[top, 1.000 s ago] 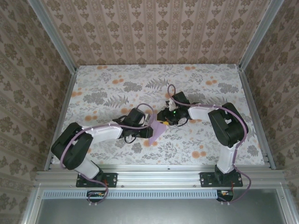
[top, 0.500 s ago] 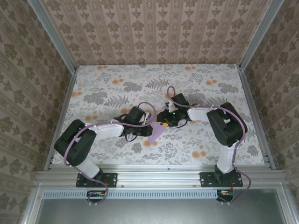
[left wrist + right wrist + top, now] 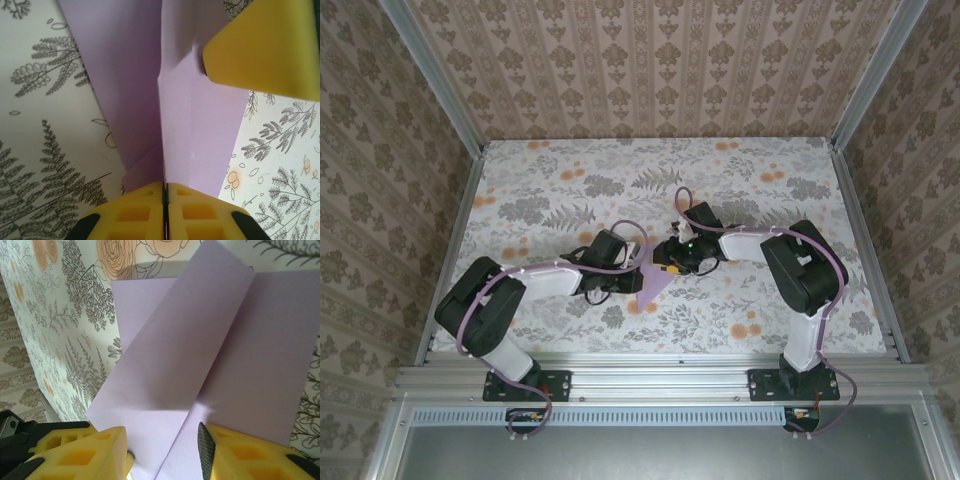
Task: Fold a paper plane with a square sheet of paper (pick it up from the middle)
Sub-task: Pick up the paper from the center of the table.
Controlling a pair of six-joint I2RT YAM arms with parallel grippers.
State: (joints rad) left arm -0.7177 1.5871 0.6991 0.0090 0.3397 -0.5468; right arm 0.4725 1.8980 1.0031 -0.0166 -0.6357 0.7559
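In the top external view, both arms reach to the middle of the floral tabletop (image 3: 550,190) and their ends meet there. The lavender sheet of paper (image 3: 656,284) lies between them, already partly folded, and its pointed part is directed to the near edge. The left gripper (image 3: 642,268) is at the left side of the paper and the right gripper (image 3: 667,262) is at its far right side, very close to each other.

In the left wrist view, the two yellow fingers of the left gripper (image 3: 164,200) are pressed together with no gap. A raised crease of the sheet of paper (image 3: 195,130) goes straight into the seam between them, so this gripper is pinching the paper at the fold. One yellow finger (image 3: 265,45) of the right gripper comes in from the upper right and touches the paper.

In the right wrist view, the fingers (image 3: 80,455) of the right gripper (image 3: 162,452) stand apart, about half open. The sheet of paper (image 3: 190,355) passes through the gap, with one long flap folded diagonally over the layer below. The pads do not press on it here. The tabletop (image 3: 65,315) is seen at the left and at the top.
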